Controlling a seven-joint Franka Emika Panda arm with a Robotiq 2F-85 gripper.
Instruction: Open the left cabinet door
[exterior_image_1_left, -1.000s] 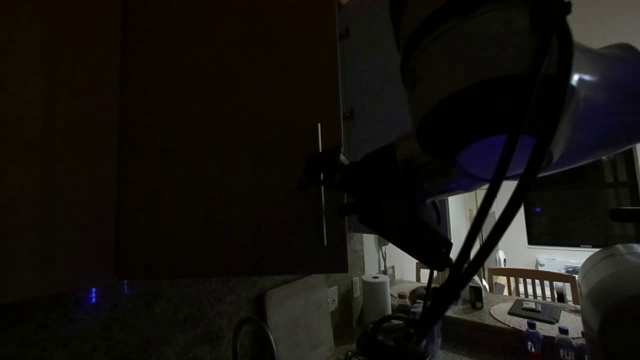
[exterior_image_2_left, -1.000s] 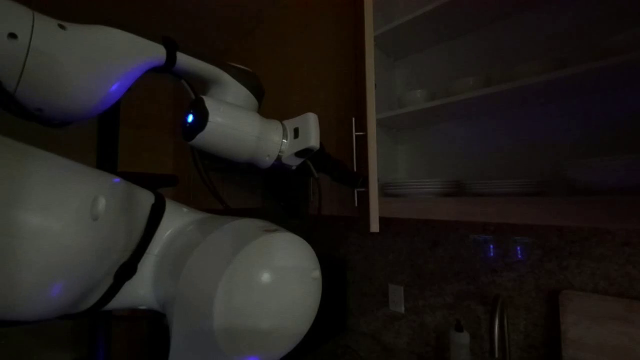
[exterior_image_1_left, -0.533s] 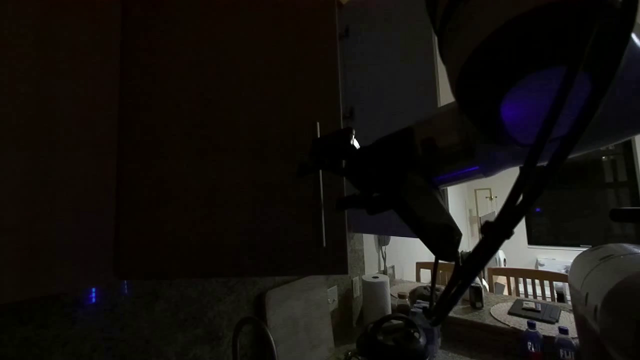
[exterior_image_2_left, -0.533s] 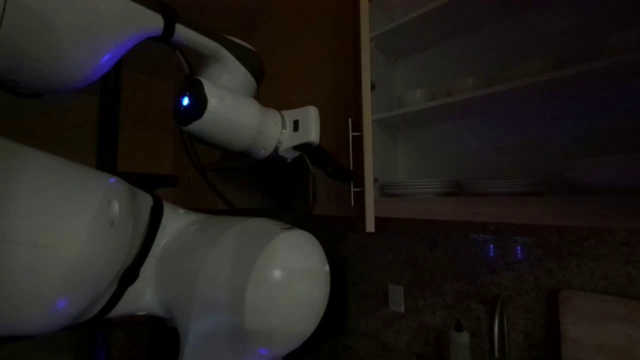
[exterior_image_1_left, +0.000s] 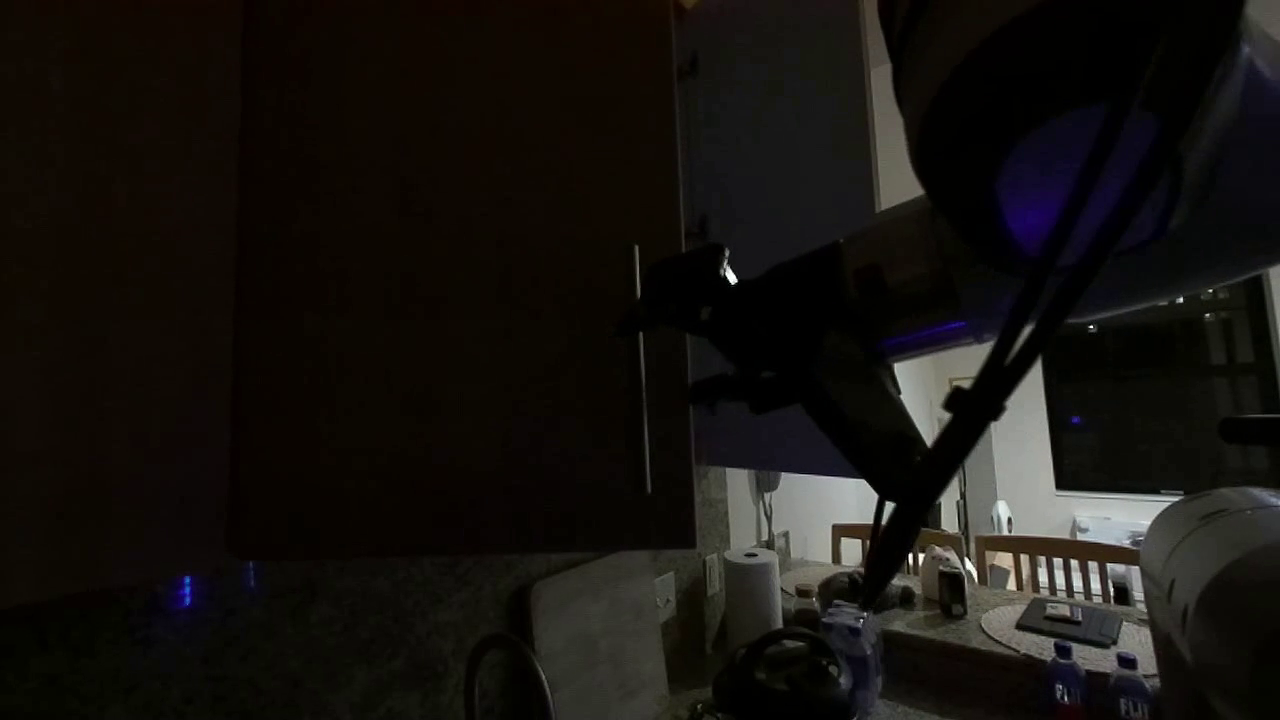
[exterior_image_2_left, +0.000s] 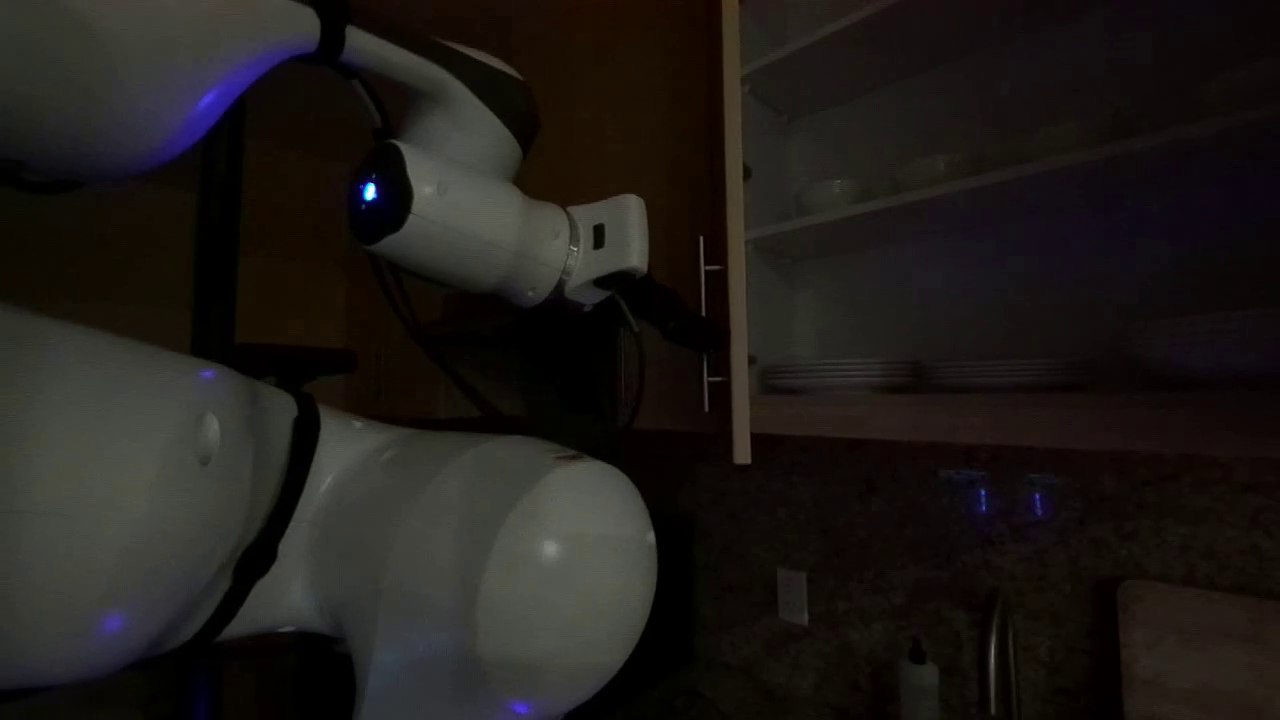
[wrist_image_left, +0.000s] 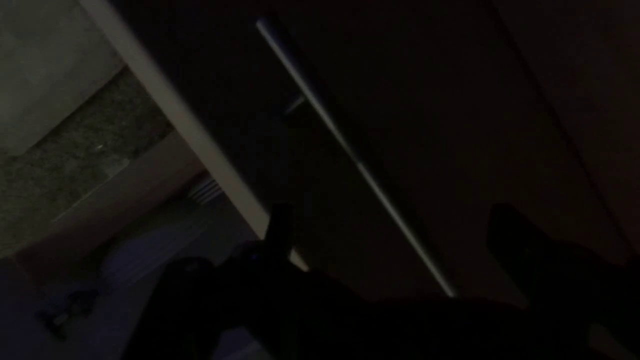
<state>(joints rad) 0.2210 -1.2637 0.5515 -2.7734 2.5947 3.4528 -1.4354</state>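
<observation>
A tall dark-brown panel, the left cabinet door (exterior_image_1_left: 450, 280), has a slim silver bar handle (exterior_image_1_left: 644, 420) near its right edge. In the wrist view this handle (wrist_image_left: 345, 142) slants across the middle, with the door's pale edge (wrist_image_left: 195, 135) left of it. Silhouetted against the door, my gripper (exterior_image_1_left: 667, 357) has its upper finger overlapping the handle and the lower one further right. Its fingers (wrist_image_left: 515, 235) stand wide apart in the wrist view, and the bar runs through the gap without contact that I can see. How far the door is ajar, I cannot tell.
Right of the door's edge, shelves (exterior_image_2_left: 1000, 170) hold bowls and stacked plates (exterior_image_2_left: 840, 375). A blue-grey panel (exterior_image_1_left: 780, 130) with hinges adjoins the door. Below are a faucet (exterior_image_2_left: 1000, 650), a cutting board (exterior_image_1_left: 600, 630) and a paper towel roll (exterior_image_1_left: 752, 595).
My gripper has drawn back to the right and slightly upward across the handle, its fingers staying apart. The door's pale edge and handle have shifted slightly left in an exterior view.
</observation>
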